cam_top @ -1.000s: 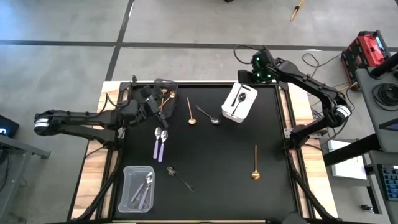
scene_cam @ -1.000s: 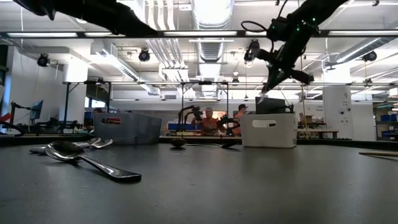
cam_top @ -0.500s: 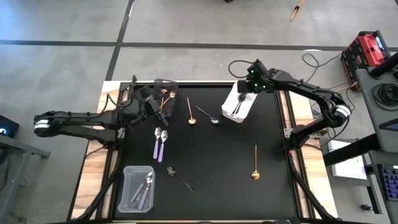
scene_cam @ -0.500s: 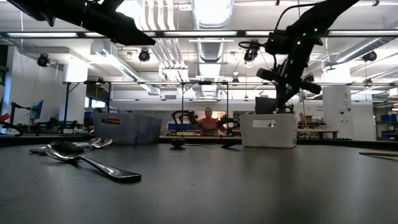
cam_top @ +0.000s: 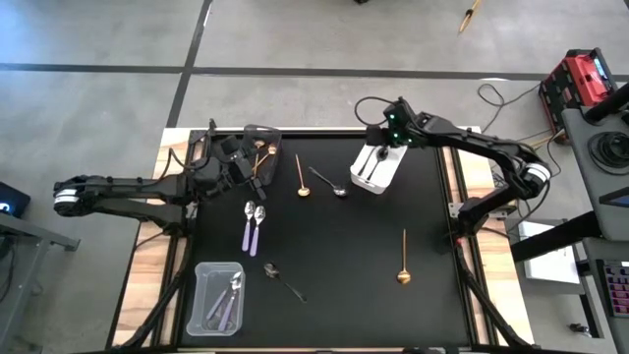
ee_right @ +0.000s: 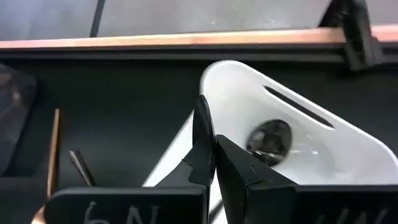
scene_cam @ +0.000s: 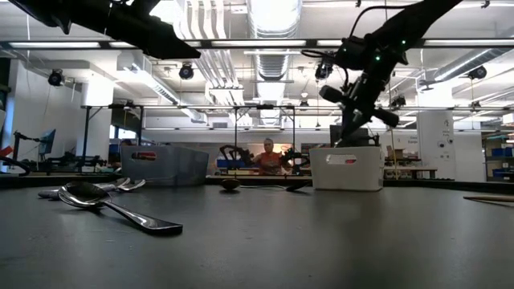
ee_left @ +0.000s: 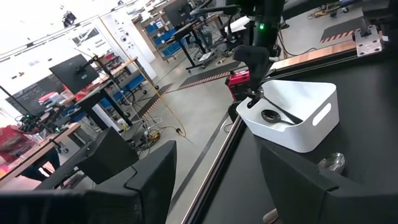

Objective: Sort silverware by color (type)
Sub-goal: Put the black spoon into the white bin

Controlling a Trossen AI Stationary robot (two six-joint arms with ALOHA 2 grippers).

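Silverware is lying spread over the black desk [cam_top: 354,256]: one dark spoon [cam_top: 371,164] in the white bin [cam_top: 388,175], gold spoons [cam_top: 258,155] in the dark bin [cam_top: 271,167], lilac-handled spoons [cam_top: 228,298] in the clear bin [cam_top: 200,295], with two lilac spoons [cam_top: 252,226], two loose gold spoons [cam_top: 403,258] [cam_top: 301,177] and two dark spoons [cam_top: 283,280] [cam_top: 328,182] sitting out on the mat. The right claw [cam_top: 379,144] is hanging over the white bin's far-left corner, fingers pressed together and holding a dark spoon. The left claw [cam_top: 244,167] is hovering beside the dark bin with its fingers spread apart and empty.
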